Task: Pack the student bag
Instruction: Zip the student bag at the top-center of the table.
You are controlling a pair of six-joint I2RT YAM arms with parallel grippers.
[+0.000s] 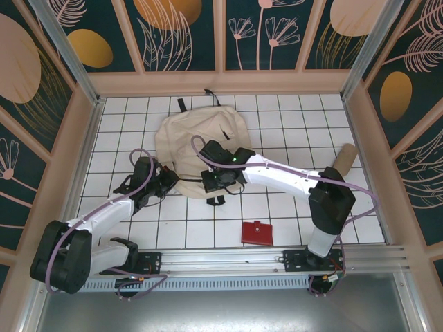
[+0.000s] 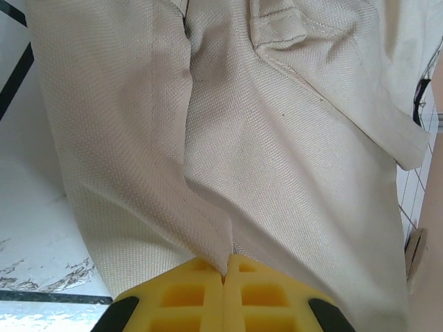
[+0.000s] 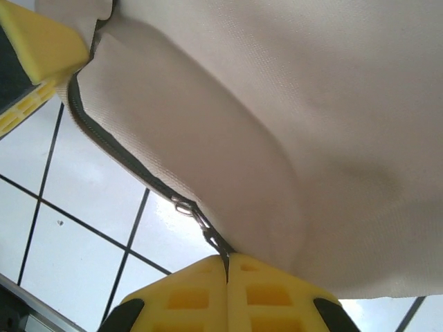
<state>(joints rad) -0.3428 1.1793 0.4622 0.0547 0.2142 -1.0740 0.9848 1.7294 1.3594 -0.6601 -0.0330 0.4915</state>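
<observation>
The student bag (image 1: 197, 138), a large beige fabric backpack with black straps, lies flat on the white tiled table toward the back. My left gripper (image 1: 169, 180) is at the bag's near left edge. In the left wrist view its yellow fingers (image 2: 187, 290) are shut on a fold of the bag's fabric (image 2: 277, 138). My right gripper (image 1: 216, 181) is at the bag's near edge, to the right of the left one. In the right wrist view it (image 3: 227, 258) is shut on the black zipper pull (image 3: 209, 237) hanging from the bag's zipper (image 3: 118, 149).
A small red wallet (image 1: 257, 233) lies on the tiles near the front, right of centre. A tan cylindrical pouch (image 1: 344, 158) rests against the right wall. Wooden-framed walls enclose the table on three sides. A metal rail (image 1: 228, 263) runs along the front.
</observation>
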